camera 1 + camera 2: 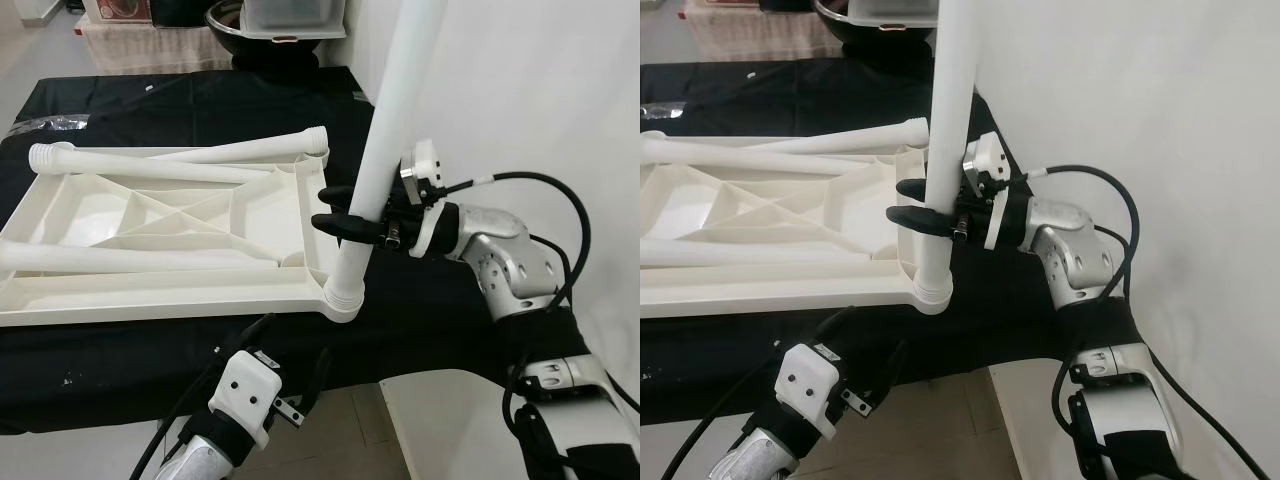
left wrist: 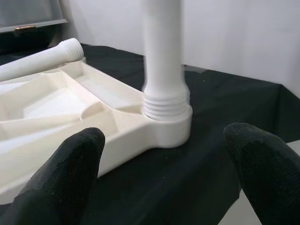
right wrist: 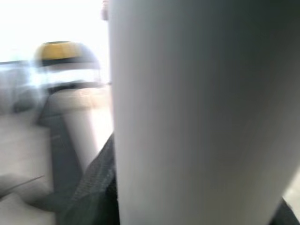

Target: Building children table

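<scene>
On the black table (image 1: 120, 360): 1 upturned white tabletop (image 1: 150, 290); 4 white legs, 1 upright (image 1: 385, 150) at its near right corner, 3 lying (image 1: 120, 260) across it.

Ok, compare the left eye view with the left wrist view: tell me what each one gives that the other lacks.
Left eye view alone: the right gripper clamped around the upright leg, three loose legs lying on the upturned tabletop, and the black cloth beyond.

Left wrist view alone: the leg's threaded end seated in the corner socket, close up, framed by the left gripper's open fingers.

Both: the upright leg, the tabletop, the black cloth.
</scene>
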### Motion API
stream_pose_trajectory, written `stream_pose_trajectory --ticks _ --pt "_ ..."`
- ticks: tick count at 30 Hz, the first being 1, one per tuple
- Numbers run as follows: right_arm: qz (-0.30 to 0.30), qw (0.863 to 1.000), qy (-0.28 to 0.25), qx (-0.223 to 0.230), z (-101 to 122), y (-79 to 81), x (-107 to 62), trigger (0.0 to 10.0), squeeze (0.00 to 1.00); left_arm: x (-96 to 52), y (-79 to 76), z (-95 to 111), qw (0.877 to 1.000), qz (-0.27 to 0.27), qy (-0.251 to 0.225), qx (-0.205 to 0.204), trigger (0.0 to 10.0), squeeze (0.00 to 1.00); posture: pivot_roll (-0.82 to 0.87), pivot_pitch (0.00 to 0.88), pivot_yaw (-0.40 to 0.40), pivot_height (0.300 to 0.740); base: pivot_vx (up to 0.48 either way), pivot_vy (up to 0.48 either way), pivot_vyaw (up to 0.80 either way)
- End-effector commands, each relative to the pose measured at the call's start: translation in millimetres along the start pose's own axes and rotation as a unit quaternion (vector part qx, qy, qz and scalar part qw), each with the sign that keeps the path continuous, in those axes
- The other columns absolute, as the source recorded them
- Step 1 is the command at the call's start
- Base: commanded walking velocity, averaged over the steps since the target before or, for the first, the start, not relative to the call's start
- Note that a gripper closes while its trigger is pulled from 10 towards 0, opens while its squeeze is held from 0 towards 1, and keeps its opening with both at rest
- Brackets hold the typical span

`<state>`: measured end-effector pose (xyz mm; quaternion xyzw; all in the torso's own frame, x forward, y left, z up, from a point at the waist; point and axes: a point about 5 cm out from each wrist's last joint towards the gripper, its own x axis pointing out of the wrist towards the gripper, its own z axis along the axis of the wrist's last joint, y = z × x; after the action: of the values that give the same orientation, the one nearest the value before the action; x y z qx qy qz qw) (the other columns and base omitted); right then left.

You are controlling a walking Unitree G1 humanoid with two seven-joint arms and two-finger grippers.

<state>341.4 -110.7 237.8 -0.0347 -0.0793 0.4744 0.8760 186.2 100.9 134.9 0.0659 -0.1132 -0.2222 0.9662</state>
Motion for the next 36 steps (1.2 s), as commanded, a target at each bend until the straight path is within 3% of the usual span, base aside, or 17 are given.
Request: stream_pose_trajectory --ticks 1,2,3,4,7,12,13,15,16,17,22,26,27,28,30,33,36 --pt "-0.234 0.962 0.141 0.006 -58.6 -1.1 -12.5 0.0 0.0 0.5 -0.8 0.2 1.0 0.0 -0.001 -0.003 10.0 0.0 0.07 0.149 -0.108 0.74 0.0 0.0 0.0" --pt "-0.292 0.941 0.169 0.018 -73.5 11.3 -18.1 0.0 0.0 1.0 0.0 -0.2 1.0 0.001 -0.001 -0.002 10.0 0.0 0.07 0.15 -0.102 0.74 0.0 0.0 0.0" --pt "-0.311 0.932 0.181 0.027 -80.5 19.7 -21.7 0.0 0.0 1.3 0.5 -0.3 1.0 0.001 -0.001 -0.002 10.0 0.0 0.07 0.15 -0.102 0.74 0.0 0.0 0.0" --pt "-0.311 0.932 0.181 0.027 -80.5 19.7 -21.7 0.0 0.0 1.3 0.5 -0.3 1.0 0.001 -0.001 -0.002 10.0 0.0 0.07 0.15 -0.102 0.74 0.0 0.0 0.0" --pt "-0.307 0.936 0.168 0.025 -80.5 42.9 -6.2 0.0 0.0 2.6 2.3 -2.5 1.0 -0.001 0.0 -0.002 10.0 0.0 0.07 0.126 -0.087 0.74 0.0 0.0 0.0" --pt "-0.289 0.945 0.152 0.021 -74.5 49.3 12.4 0.0 0.0 3.8 4.0 -3.5 1.0 0.001 0.0 0.0 10.0 0.0 0.08 0.119 -0.09 0.74 0.0 0.0 0.0" --pt "-0.295 0.944 0.15 0.017 -72.1 48.5 15.8 10.0 0.0 3.9 5.0 -3.6 1.0 0.006 0.0 -0.001 10.0 0.0 0.08 0.119 -0.091 0.74 0.0 0.0 0.0" --pt "-0.302 0.942 0.144 0.008 -66.7 44.9 18.2 10.0 0.0 4.1 6.0 -3.8 1.0 0.011 -0.001 -0.001 10.0 0.0 0.08 0.118 -0.094 0.74 0.0 0.0 0.0" --pt "-0.305 0.943 0.136 0.008 -63.2 43.7 18.3 10.0 0.05 4.2 6.4 -3.8 1.0 0.012 -0.001 -0.002 10.0 0.0 0.08 0.118 -0.094 0.74 0.0 0.0 0.0" --pt "-0.307 0.943 0.128 0.01 -60.1 41.3 17.9 10.0 1.0 4.2 6.8 -3.8 1.0 0.014 -0.001 -0.003 10.0 0.0 0.08 0.118 -0.094 0.74 0.0 0.0 0.0" --pt "-0.285 0.954 0.097 0.002 -48.4 26.4 15.7 10.0 1.0 3.6 7.8 -2.9 1.0 0.018 -0.002 -0.01 10.0 0.0 0.08 0.121 -0.097 0.74 0.0 0.0 0.0" --pt "-0.206 0.977 0.059 -0.01 -33.3 0.6 8.1 10.0 0.96 -1.2 9.0 3.0 0.999 0.029 -0.012 -0.025 10.0 0.0 0.08 0.127 -0.1 0.74 0.0 0.0 0.0" --pt "-0.188 0.98 0.055 -0.017 -30.0 -6.5 5.1 10.0 0.32 -2.9 9.4 4.5 0.999 0.033 -0.014 -0.031 10.0 0.0 0.08 0.127 -0.1 0.74 0.0 0.0 0.0" --pt "-0.18 0.982 0.055 -0.021 -28.3 -10.4 3.3 10.0 0.0 -3.9 9.6 5.4 0.999 0.034 -0.014 -0.035 10.0 0.0 0.08 0.127 -0.1 0.74 0.0 0.0 0.0" --pt "-0.161 0.985 0.051 -0.02 -25.5 -15.1 2.2 10.0 0.0 -5.7 10.3 7.2 0.998 0.038 -0.016 -0.044 10.0 0.0 0.09 0.129 -0.102 0.74 0.0 0.0 0.0" --pt "-0.068 0.997 0.021 -0.017 -8.6 -21.9 2.9 10.0 0.0 -14.9 7.7 18.0 0.997 0.033 -0.025 -0.072 10.0 0.0 0.09 0.14 -0.111 0.74 0.0 0.0 0.0" --pt "-0.054 0.998 0.016 -0.017 -6.2 -21.8 3.1 10.0 0.0 -16.1 7.1 19.7 0.996 0.032 -0.027 -0.074 10.0 0.0 0.09 0.14 -0.111 0.74 0.0 0.0 0.0"
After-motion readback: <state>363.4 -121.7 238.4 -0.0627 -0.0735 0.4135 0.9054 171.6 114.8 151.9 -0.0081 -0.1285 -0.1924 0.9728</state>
